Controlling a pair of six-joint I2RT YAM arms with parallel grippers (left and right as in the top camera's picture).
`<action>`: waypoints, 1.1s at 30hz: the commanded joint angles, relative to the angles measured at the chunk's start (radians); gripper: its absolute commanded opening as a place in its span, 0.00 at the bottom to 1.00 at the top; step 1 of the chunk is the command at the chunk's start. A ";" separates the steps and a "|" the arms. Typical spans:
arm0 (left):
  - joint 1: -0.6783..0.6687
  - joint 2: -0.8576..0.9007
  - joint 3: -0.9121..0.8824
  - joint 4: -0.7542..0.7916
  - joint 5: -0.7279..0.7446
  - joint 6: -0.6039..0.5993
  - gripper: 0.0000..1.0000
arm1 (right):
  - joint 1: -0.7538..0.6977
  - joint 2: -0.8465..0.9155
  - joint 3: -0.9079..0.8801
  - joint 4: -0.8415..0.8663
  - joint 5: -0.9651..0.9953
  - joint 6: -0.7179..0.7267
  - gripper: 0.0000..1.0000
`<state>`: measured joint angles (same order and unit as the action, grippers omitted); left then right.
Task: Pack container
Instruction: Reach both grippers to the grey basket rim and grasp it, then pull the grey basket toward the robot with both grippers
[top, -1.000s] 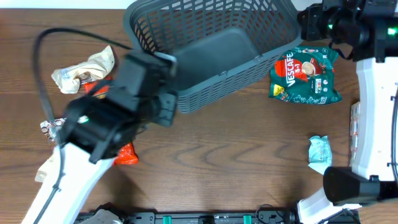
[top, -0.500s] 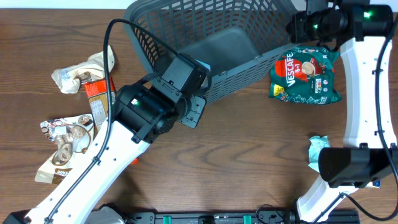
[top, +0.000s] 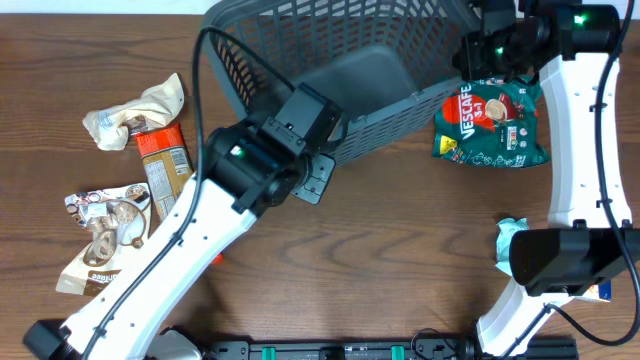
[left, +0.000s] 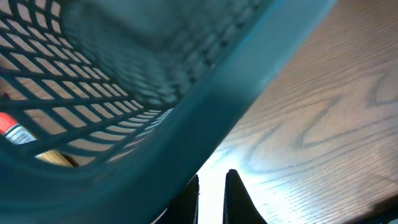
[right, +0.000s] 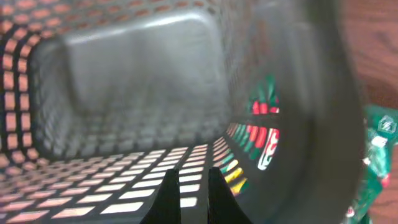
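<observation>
The container (top: 390, 118), a dark grey lattice basket, stands tilted at the top middle of the table. My left gripper (top: 322, 150) is at the outside of its front wall. In the left wrist view the fingers (left: 212, 193) are close together with only bright table between them, and the container's rim (left: 155, 93) is just to their left. My right gripper (top: 468, 50) is at the container's right end. In the right wrist view its fingers (right: 189, 193) are close together and empty, over the lattice wall (right: 93, 180) inside the container.
A green and red Nescafe packet (top: 490, 125) lies right of the container and shows through the lattice (right: 264, 134). A small pale teal packet (top: 515, 240) lies lower right. At the left lie a cream packet (top: 135, 115), an orange-brown packet (top: 165, 165) and a brown-white packet (top: 105, 235).
My left arm has swung right and down to the container's front wall. My right gripper has come down to its right end. The container has stayed about where it was.
</observation>
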<state>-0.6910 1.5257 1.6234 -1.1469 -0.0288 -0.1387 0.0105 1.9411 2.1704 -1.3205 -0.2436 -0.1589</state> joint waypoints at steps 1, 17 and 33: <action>0.001 0.005 0.017 -0.003 -0.053 -0.013 0.06 | 0.005 0.013 0.008 -0.053 0.007 -0.019 0.01; 0.075 0.005 0.017 0.008 -0.148 0.010 0.06 | 0.061 0.012 0.008 -0.237 0.006 -0.018 0.01; 0.103 -0.017 0.017 -0.004 -0.150 0.010 0.09 | 0.069 0.011 0.015 -0.109 0.007 -0.019 0.74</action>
<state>-0.5762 1.5333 1.6234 -1.1454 -0.1616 -0.1326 0.0715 1.9411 2.1719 -1.4628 -0.2367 -0.1669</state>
